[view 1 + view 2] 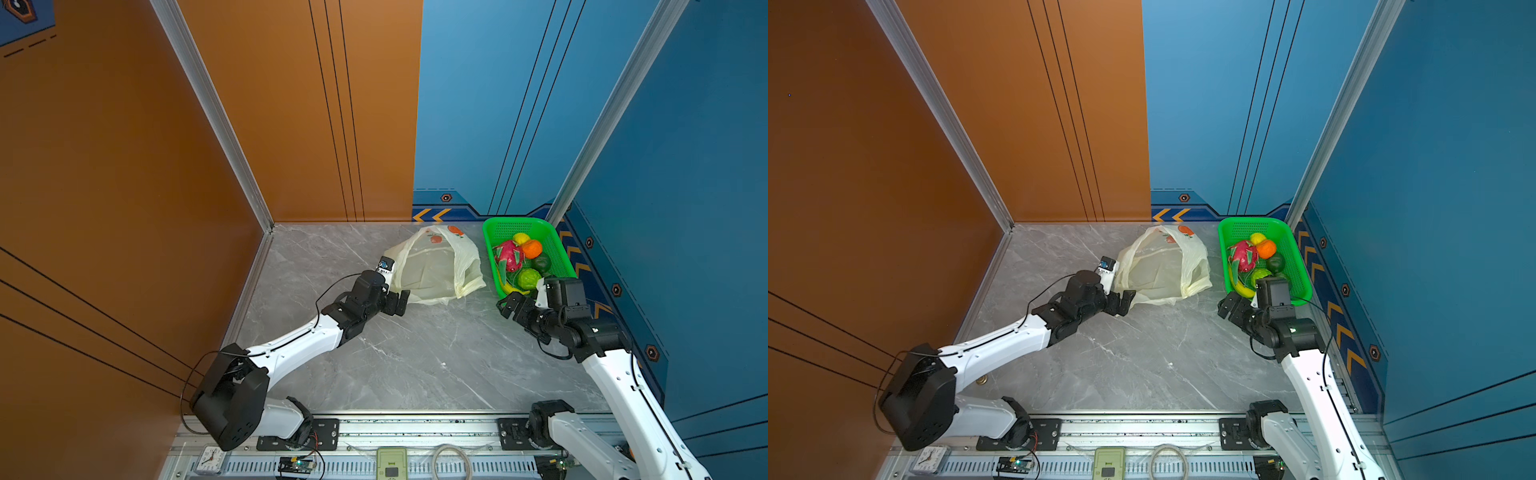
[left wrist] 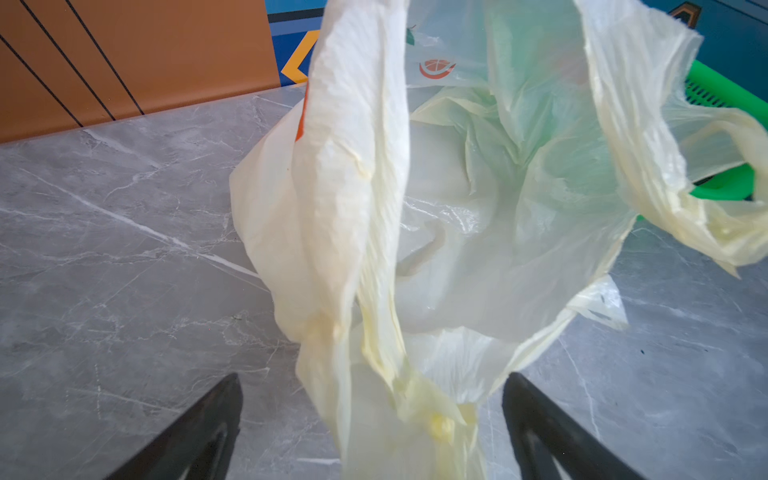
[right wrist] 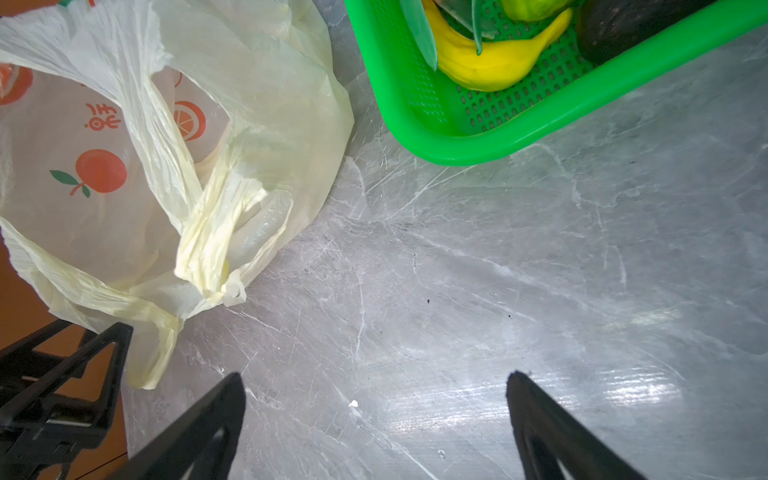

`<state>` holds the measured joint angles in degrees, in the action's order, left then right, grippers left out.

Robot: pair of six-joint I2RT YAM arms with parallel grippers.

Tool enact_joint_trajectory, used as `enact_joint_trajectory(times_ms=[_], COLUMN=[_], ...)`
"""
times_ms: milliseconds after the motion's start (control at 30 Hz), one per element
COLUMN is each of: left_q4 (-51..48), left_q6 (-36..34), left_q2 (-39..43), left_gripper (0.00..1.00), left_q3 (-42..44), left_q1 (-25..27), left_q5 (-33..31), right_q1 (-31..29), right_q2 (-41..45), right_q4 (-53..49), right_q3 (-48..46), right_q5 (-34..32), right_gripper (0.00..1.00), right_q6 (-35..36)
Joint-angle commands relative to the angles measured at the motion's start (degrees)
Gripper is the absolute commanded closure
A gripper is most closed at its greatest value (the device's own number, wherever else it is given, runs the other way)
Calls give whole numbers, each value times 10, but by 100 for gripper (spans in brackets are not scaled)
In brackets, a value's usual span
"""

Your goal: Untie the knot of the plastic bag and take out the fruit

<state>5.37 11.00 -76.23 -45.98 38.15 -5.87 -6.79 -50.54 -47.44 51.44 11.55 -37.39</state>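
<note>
Two top views: plastic bag (image 1: 436, 266) lies slack on the table (image 1: 415, 353), its near edge right at the left jaws. Fruit (image 1: 509, 254) sits in the green basket (image 1: 515, 227) just beyond the right jaws. Left wrist: jaws spread wide, bag handle strip (image 2: 353, 208) hanging loose between them, not pinched. Right wrist: jaws wide apart over the table, gripping nothing, bag off to one side, basket with banana (image 3: 494, 66) ahead.

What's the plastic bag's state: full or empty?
Empty: the plastic bag lies slack, mouth open, nothing inside; the fruit sits in the green basket.
</note>
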Motion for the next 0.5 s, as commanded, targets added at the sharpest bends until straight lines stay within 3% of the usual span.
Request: enact_joint_trajectory(times_ms=[0,233,467], left_q4=[-42,-121,-149], left_q6=[9,14,-13], left_q2=[57,201,305], left_gripper=[2,2,2], left_q3=[32,104,170], left_q1=[17,19,-30], left_q5=[-6,-89,-159], right_q1=[-3,-4,-2], right_q2=[-7,-27,-80], right_q4=[24,99,237], right_q3=[-12,-37,-76], right_q5=[-31,-70,-89], right_gripper=[0,0,0], right_q6=[55,164,251])
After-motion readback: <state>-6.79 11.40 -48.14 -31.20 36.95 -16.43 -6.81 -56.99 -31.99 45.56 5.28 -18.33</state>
